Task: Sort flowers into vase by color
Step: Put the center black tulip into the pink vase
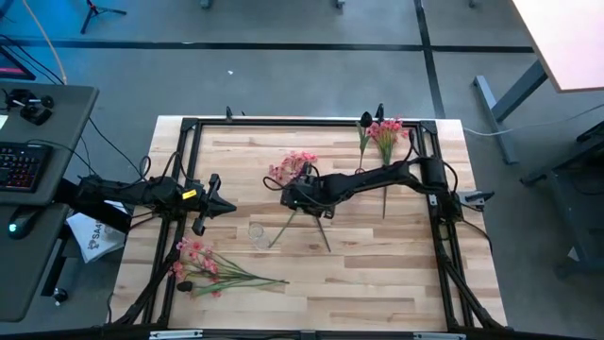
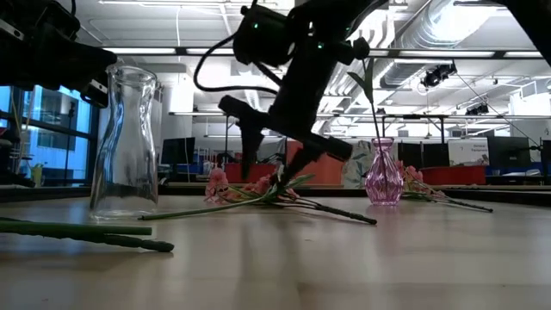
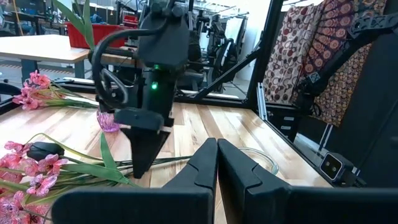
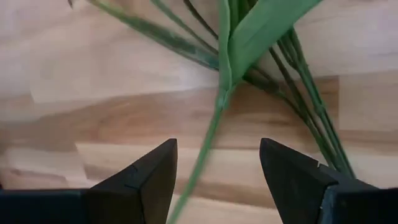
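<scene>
Flowers (image 1: 294, 170) are lying in a pink bunch at table centre, stems running toward 7 and 5 o'clock; a second bunch (image 1: 203, 267) is sitting near the 7 o'clock corner, long axis pointing toward 4 o'clock, and a third (image 1: 384, 132) is up at the 1 o'clock edge. Right gripper (image 1: 291, 195) is reaching in from 3 o'clock and hanging over the centre stems. Left gripper (image 1: 229, 206) is waiting at the 9 o'clock side. A clear glass vase (image 1: 256, 232) is standing between them; bare wood is showing along the 6 o'clock edge.

Low view: clear vase (image 2: 126, 142) is standing upright, nothing showing inside. Pink vase (image 2: 384, 179) is standing upright too, a stem rising from its neck. Centre flowers (image 2: 258, 188) are lying flat.

Left wrist view: left gripper (image 3: 216, 163) fingers are pressed together, gripping nothing.

Right wrist view: right gripper (image 4: 217, 165) fingers are spread wide, one green stem (image 4: 208, 140) passing between them, untouched, just above the table (image 4: 81, 99).
</scene>
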Robot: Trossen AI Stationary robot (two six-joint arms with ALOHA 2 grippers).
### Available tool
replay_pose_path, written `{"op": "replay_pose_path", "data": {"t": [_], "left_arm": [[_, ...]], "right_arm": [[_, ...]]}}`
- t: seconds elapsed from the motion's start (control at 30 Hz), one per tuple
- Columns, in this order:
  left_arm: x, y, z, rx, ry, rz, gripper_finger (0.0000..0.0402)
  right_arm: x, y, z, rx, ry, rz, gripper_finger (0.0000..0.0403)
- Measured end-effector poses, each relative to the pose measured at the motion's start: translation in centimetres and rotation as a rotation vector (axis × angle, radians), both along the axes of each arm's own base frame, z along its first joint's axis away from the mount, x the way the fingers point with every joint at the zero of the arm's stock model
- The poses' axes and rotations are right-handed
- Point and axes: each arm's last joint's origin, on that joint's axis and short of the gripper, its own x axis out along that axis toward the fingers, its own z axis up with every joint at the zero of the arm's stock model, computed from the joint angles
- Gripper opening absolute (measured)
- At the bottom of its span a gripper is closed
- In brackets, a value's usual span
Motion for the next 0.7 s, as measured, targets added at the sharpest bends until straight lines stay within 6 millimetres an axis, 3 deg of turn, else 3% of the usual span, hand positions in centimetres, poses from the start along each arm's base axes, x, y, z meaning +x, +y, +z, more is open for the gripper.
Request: {"op": "replay_pose_path", "data": {"t": [0.3, 0.7], "left_arm": [[0.0, 0.0, 0.0, 0.0, 0.0, 0.0, 0.0001], [0.0, 0.0, 0.0, 0.0, -0.001, 0.0, 0.0001]], "right_arm": [[-0.2, -0.5, -0.4, -0.004, -0.006, -0.121, 0.019], [0.6, -0.7, -2.8, 0.039, -0.009, -0.21, 0.0173]]}}
